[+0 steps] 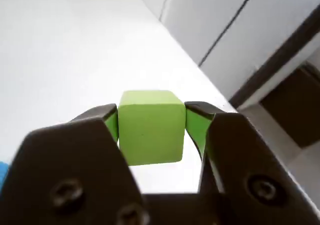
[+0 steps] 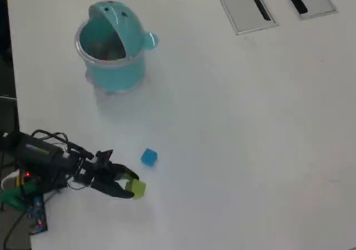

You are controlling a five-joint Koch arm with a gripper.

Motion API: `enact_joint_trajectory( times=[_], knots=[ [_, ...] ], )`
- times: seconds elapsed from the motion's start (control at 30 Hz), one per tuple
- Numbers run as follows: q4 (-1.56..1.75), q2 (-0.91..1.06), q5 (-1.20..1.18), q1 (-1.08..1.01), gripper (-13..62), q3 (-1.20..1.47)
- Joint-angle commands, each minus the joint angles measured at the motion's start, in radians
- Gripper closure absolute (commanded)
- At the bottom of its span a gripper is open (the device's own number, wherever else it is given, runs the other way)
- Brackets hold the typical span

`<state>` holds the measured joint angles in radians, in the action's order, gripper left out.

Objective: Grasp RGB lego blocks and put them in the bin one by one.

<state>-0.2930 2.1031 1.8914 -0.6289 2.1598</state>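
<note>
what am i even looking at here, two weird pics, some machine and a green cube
It is a small hobby robot arm on a white table. One picture comes from a camera riding on its wrist, the other from a camera looking straight down. The gripper, the arm's two-fingered claw, is shut on a green block, seen up close in the wrist view. In the overhead view a blue block lies loose nearby, and a teal whale-shaped bin stands farther off. Something sits inside the bin, too unclear to name.

In the overhead view, the bin (image 2: 114, 50) stands near the surface's (image 2: 239, 139) top-left corner. One block (image 2: 148, 157) lies toward the bottom-left; another (image 2: 137, 189) sits between the end effector's (image 2: 129, 185) jaws, nearer the bottom edge.
</note>
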Motion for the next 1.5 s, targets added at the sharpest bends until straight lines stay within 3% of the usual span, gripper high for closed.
enact_joint_trajectory(
  times=[0.0, 0.03, 0.3, 0.37, 0.67, 0.73, 0.8, 1.0, 1.3, 1.47],
  knots=[
    [0.103, 0.049, -0.005, 0.020, 52.4, -0.052],
    [0.103, 0.080, -0.005, 0.067, 56.7, -0.043],
    [0.103, 0.195, 0.020, 0.247, 56.7, 0.012],
    [0.103, 0.250, 0.058, 0.388, 56.7, 0.038],
    [0.186, 0.261, 0.133, 0.586, 56.8, 0.043],
    [0.426, 0.256, 0.163, 0.864, 56.8, 0.089],
    [0.456, 0.253, 0.216, 1.000, 58.3, 0.097],
    [0.430, 0.252, 0.336, 1.177, 58.3, 0.083],
    [0.411, 0.179, 0.445, 1.376, 58.4, 0.015],
    [0.333, -0.123, 0.471, 1.506, 59.6, -0.345]
  ],
)
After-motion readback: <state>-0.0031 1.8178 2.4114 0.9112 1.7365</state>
